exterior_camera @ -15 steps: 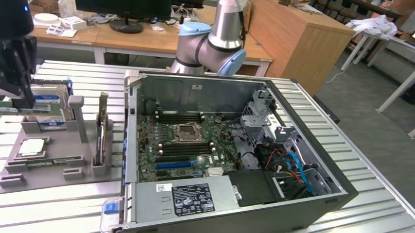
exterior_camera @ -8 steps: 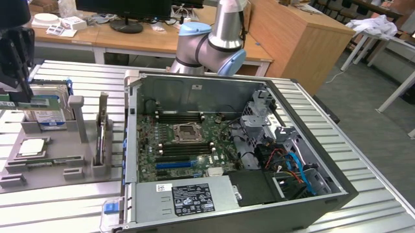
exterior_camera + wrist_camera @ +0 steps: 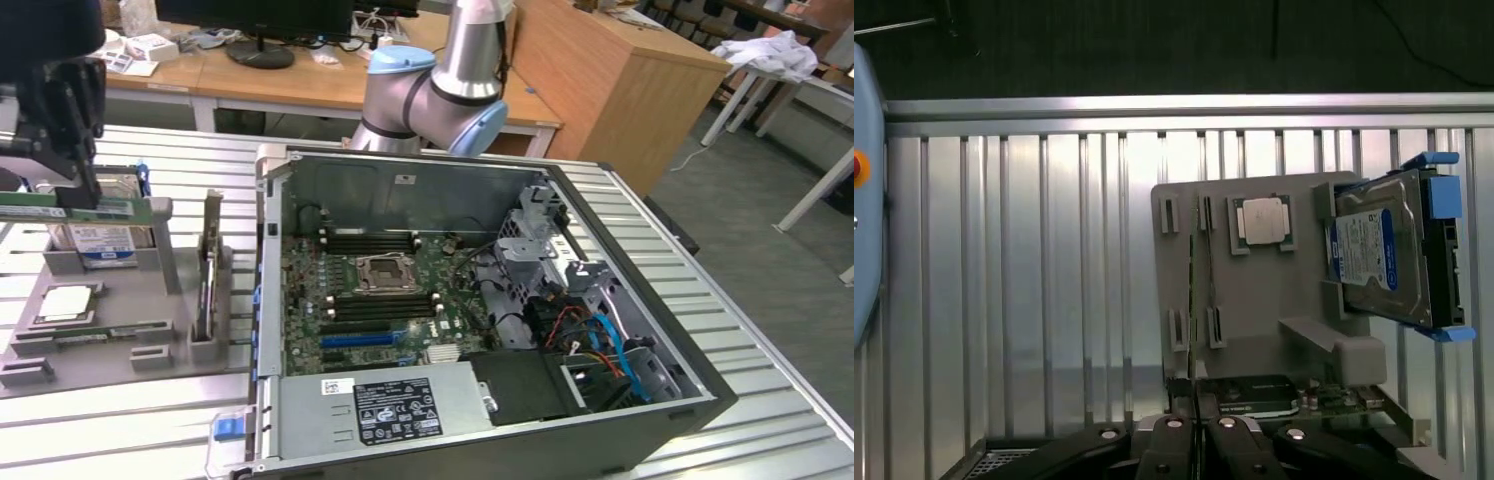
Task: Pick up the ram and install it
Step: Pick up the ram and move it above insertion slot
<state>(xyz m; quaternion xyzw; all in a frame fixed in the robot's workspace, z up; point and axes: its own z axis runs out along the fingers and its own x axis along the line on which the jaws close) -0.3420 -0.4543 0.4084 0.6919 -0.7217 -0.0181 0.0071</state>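
Gripper (image 3: 1199, 440) fingers sit closest to the wrist camera, drawn together with almost no gap. In the exterior view they are closed on the ram (image 3: 40, 211), pinching its two flat faces from above. That grip leaves the lower contact edge free, which is the edge a slot has to receive.

The green stick hangs at the exterior view's far left, above the grey parts holder (image 3: 134, 295) and in front of the blue-labelled hard drive (image 3: 104, 243). It appears to be clear of the holder rather than resting in it, though the angle makes that hard to confirm. It stands on edge with its long axis roughly level, running across the exterior view from left to right. That is about parallel to the black memory slots (image 3: 374, 241) on the motherboard (image 3: 334, 300).

From the wrist camera the stick shows only as a thin dark line running out from the fingertips, which fits a board seen edge-on.

On the holder, a processor chip (image 3: 64, 302) lies flat in its recess and an expansion card (image 3: 211, 265) stands upright in a groove, each kept apart so it can be reached separately.

Well apart, towards the exterior view's right, the open computer case (image 3: 667, 350) lies on its side on the ribbed metal counter (image 3: 747, 330), its board facing up for access from above.
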